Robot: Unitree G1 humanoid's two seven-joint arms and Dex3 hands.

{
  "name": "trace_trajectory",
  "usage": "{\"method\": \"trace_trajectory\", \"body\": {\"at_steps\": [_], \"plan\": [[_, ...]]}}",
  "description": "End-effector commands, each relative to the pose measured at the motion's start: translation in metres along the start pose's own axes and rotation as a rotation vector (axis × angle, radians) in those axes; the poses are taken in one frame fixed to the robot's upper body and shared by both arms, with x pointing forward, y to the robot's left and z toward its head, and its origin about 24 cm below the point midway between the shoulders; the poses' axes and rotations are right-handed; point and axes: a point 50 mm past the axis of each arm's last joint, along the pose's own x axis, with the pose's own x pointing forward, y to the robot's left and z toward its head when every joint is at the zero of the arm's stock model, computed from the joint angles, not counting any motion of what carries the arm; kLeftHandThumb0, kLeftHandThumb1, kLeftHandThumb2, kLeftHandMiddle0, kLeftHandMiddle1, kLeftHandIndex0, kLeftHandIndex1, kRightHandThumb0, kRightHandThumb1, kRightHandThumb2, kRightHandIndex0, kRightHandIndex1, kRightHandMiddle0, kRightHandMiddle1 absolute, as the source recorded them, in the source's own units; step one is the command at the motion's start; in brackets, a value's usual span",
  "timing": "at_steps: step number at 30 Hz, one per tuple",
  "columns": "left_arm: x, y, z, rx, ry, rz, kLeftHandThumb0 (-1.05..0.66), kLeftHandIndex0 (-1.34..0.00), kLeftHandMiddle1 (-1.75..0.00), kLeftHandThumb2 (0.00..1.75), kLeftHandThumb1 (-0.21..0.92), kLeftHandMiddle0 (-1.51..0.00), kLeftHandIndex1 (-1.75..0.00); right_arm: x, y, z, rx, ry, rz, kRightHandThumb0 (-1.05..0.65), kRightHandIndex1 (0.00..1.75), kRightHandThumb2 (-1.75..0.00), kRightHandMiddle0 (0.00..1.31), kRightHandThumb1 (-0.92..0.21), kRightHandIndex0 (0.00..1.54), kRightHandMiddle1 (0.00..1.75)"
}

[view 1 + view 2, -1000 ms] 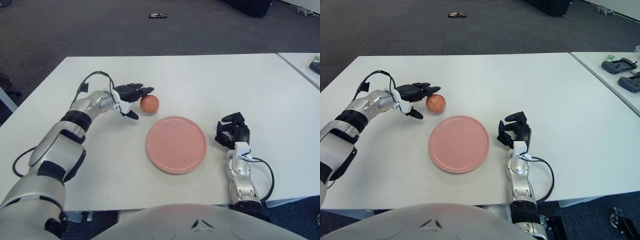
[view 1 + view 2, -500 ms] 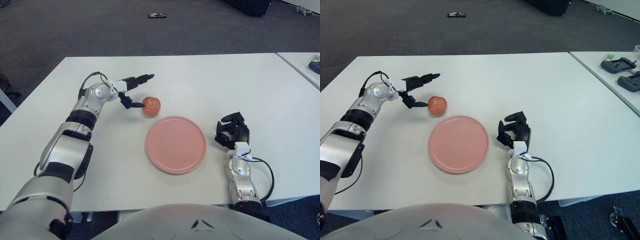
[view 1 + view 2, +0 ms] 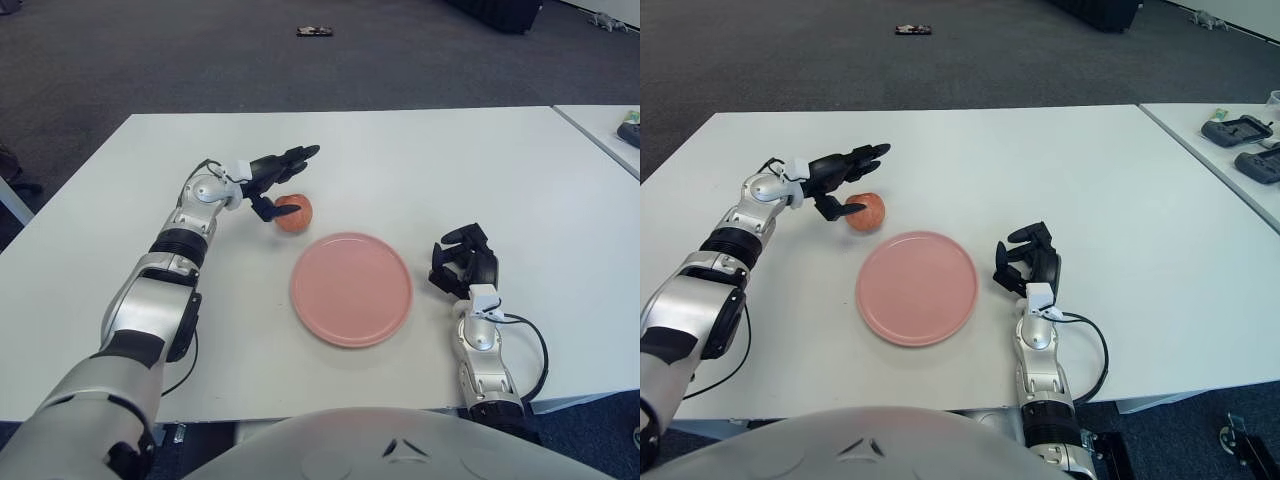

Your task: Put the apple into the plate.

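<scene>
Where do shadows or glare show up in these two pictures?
Left eye view: soft lighting, a faint shadow under the plate rim, no harsh glare on the table. Right eye view: a small dim shadow beneath the apple by the left hand.

Bright, even overhead light; white worktop [image 3: 400, 160] near-blown, faint glare. Soft short shadow beneath plate [image 3: 351, 288] toward 6 o'clock. Focus sharp throughout; floor [image 3: 150, 50] at 12 o'clock dimmer

Reddish apple [image 3: 294, 213] on table, just beyond empty pink plate [image 3: 352, 289]
</scene>
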Motion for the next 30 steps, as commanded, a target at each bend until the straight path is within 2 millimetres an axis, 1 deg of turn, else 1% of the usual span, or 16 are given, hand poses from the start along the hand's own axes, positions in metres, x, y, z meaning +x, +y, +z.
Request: {"method": "trace_trajectory", "body": {"at_steps": [1, 8, 14, 19, 21, 25, 27, 30], "plan": [[0.001, 0.003, 0.001, 0.0, 0.006, 0.022, -0.63, 0.0, 0.0, 1.16, 0.21, 0.0, 0.0, 0.0, -0.001, -0.001, -0.009, -0.009, 0.005, -0.42, 1.49, -1.07, 0.45, -0.52, 0.67, 1.75], [0.006, -0.001, 0.002, -0.018, 0.002, -0.008, -0.65, 0.0, 0.0, 1.15, 0.22, 0.0, 0.0, 0.0, -0.002, -0.001, -0.015, -0.003, 0.0, -0.42, 1.44, -1.07, 0.45, -0.52, 0.69, 1.75], [0.01, -0.003, 0.002, 0.038, 0.055, -0.008, -0.66, 0.0, 0.0, 1.14, 0.21, 0.0, 0.0, 0.0, -0.003, -0.001, -0.017, 0.018, -0.014, -0.41, 1.43, -1.06, 0.44, -0.53, 0.68, 1.75], [0.017, -0.006, -0.001, 0.212, 0.197, -0.049, -0.59, 0.0, 0.0, 1.17, 0.15, 0.0, 0.0, -0.001, -0.003, 0.0, -0.007, 0.016, -0.023, -0.41, 1.44, -1.05, 0.44, -0.54, 0.66, 1.75], [0.019, -0.008, -0.001, 0.255, 0.229, -0.062, -0.54, 0.0, 0.0, 1.21, 0.12, 0.0, 0.0, -0.001, -0.003, 0.0, -0.007, 0.015, -0.024, -0.41, 1.45, -1.05, 0.44, -0.54, 0.66, 1.75], [0.023, -0.013, -0.003, 0.305, 0.278, -0.097, -0.52, 0.0, 0.0, 1.23, 0.09, 0.0, 0.0, -0.001, -0.003, 0.001, -0.01, 0.01, -0.024, -0.41, 1.46, -1.05, 0.44, -0.54, 0.66, 1.75], [0.027, -0.018, -0.005, 0.334, 0.309, -0.124, -0.55, 0.0, 0.0, 1.21, 0.1, 0.0, 0.0, -0.001, -0.003, 0.001, -0.011, 0.007, -0.023, -0.41, 1.46, -1.06, 0.44, -0.53, 0.67, 1.75], [0.03, -0.025, -0.013, 0.383, 0.356, -0.141, -0.63, 0.0, 0.0, 1.15, 0.14, 0.0, 0.0, -0.002, -0.003, 0.002, -0.008, -0.001, -0.019, -0.42, 1.46, -1.07, 0.45, -0.52, 0.67, 1.75]]}}
